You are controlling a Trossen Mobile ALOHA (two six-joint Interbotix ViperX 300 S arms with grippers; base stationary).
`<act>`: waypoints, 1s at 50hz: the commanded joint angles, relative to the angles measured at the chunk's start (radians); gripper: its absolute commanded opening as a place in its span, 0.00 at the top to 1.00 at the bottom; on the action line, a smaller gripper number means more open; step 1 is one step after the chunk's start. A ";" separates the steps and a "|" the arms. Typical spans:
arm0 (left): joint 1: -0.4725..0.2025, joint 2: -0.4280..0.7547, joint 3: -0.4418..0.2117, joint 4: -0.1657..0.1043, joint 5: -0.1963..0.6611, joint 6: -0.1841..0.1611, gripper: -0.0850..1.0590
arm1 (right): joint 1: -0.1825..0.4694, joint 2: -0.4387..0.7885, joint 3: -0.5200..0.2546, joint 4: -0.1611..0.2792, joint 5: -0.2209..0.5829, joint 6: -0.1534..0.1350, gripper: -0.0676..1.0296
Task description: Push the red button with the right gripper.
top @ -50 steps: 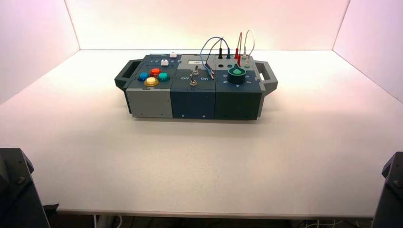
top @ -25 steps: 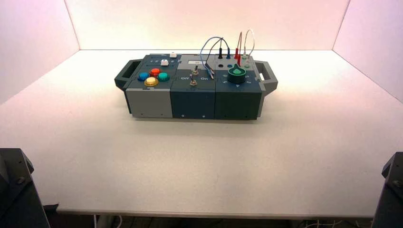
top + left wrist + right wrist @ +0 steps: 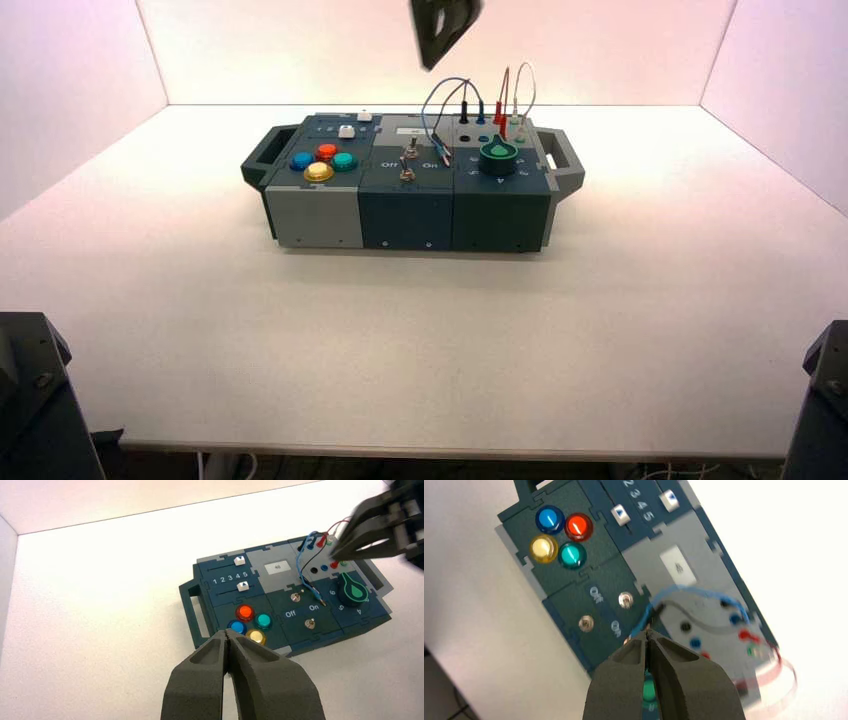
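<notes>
On the white table [image 3: 600,330] sat the box [image 3: 410,215], handles at both ends. Blue [image 3: 301,160], yellow [image 3: 318,172] and teal [image 3: 343,160] buttons clustered toward its left end. Two toggle switches [image 3: 296,597] stood mid-box, a green knob [image 3: 497,157] to their right, with looping wires [image 3: 455,95] behind.

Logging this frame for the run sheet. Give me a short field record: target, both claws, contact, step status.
target: red button, in the four-button cluster at the box's left end, beside blue, yellow and teal
right claw: in the air above the box's far middle, fingers shut, over the wires and toggle switches
left claw: held back from the box on its near side, fingers shut
contact: none with the red button
step status: press not yet made
</notes>
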 commanded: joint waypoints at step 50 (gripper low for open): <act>-0.005 -0.003 -0.012 0.003 -0.041 0.005 0.95 | 0.141 0.247 -0.281 0.031 -0.060 -0.095 0.96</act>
